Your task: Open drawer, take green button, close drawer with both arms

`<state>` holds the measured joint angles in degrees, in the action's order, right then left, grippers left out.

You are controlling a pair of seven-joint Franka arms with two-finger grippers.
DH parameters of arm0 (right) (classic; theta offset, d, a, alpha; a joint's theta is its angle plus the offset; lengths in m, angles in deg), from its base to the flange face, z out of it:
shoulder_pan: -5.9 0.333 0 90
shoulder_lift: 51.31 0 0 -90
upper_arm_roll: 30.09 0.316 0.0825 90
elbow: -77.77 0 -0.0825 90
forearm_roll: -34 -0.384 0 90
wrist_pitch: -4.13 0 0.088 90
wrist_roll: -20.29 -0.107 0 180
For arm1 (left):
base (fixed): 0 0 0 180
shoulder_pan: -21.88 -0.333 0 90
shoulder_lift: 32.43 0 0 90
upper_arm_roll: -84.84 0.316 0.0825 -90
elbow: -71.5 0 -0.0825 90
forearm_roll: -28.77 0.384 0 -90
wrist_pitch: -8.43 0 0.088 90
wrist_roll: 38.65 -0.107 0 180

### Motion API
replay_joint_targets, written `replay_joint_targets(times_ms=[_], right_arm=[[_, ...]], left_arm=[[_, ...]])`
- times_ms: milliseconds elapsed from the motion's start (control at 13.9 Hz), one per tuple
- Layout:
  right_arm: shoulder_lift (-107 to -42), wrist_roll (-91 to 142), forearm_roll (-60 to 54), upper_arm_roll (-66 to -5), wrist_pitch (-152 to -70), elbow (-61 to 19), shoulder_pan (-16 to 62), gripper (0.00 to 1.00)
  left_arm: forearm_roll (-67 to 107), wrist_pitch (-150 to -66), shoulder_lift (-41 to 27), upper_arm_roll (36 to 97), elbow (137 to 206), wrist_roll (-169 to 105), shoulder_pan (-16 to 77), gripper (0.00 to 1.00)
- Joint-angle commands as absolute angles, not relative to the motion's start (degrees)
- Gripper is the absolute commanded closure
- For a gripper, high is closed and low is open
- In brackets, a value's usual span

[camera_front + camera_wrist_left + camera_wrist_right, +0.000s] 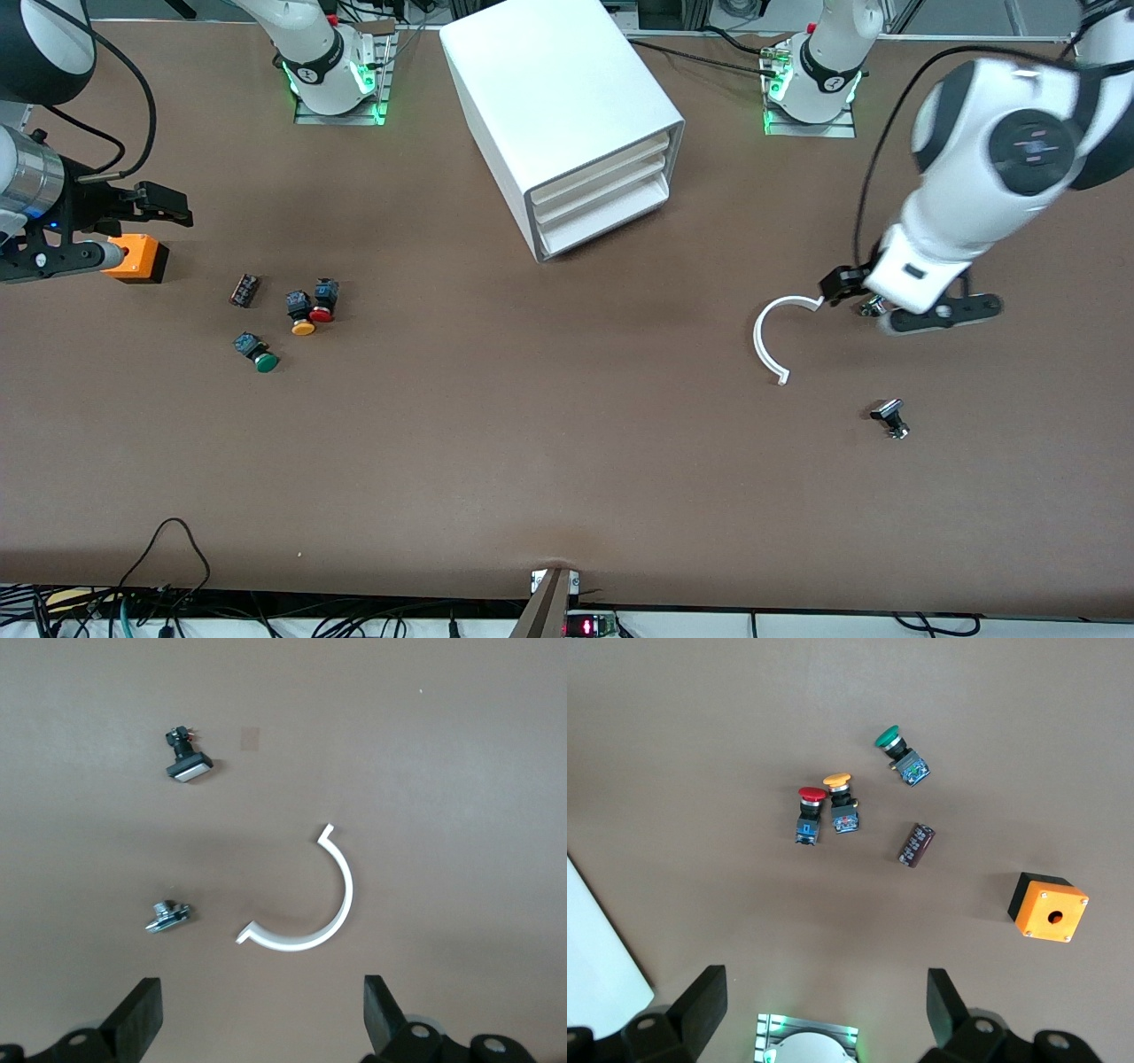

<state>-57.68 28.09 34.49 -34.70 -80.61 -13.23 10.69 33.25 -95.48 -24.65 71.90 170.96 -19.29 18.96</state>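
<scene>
The white cabinet (567, 115) stands at the middle of the table near the arms' bases; its corner also shows in the right wrist view (594, 948). Its lowest drawer (611, 213) is shut, like the two above it. The green-capped button (258, 352) lies on its side on the table toward the right arm's end, also in the right wrist view (899, 755). My right gripper (146, 213) (828, 1010) is open and empty, high over that end of the table. My left gripper (912, 297) (263, 1014) is open and empty, over the table toward the left arm's end.
A yellow-capped button (301, 315), a red-capped button (323, 301) and a dark cylinder (244, 290) lie beside the green one. An orange box (137, 258) sits below the right gripper. A white C-shaped ring (771, 341), a small metal part (168, 916) and a black switch (890, 418) lie near the left gripper.
</scene>
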Motion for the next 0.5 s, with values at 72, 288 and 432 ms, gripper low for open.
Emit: replay_joint_targets(times_ms=[72, 288, 432], right_arm=[[-57.29, 26.27, 35.41, -35.1, -80.5, -12.5, 10.3, 0.0], [-58.16, 26.27, 35.5, -35.19, -80.77, -11.54, 9.68, 0.0], [-58.7, 26.36, 35.58, -35.28, -80.77, -10.92, 9.42, 0.0]], left_arm=[[30.8, -89.66, -26.71, 75.25, 167.12, -29.49, 18.36, 0.0], [30.71, -89.39, -27.6, 75.52, 166.77, -31.0, 17.84, 0.0], [30.19, -89.39, -27.51, 75.52, 166.33, -31.09, 17.75, 0.0]])
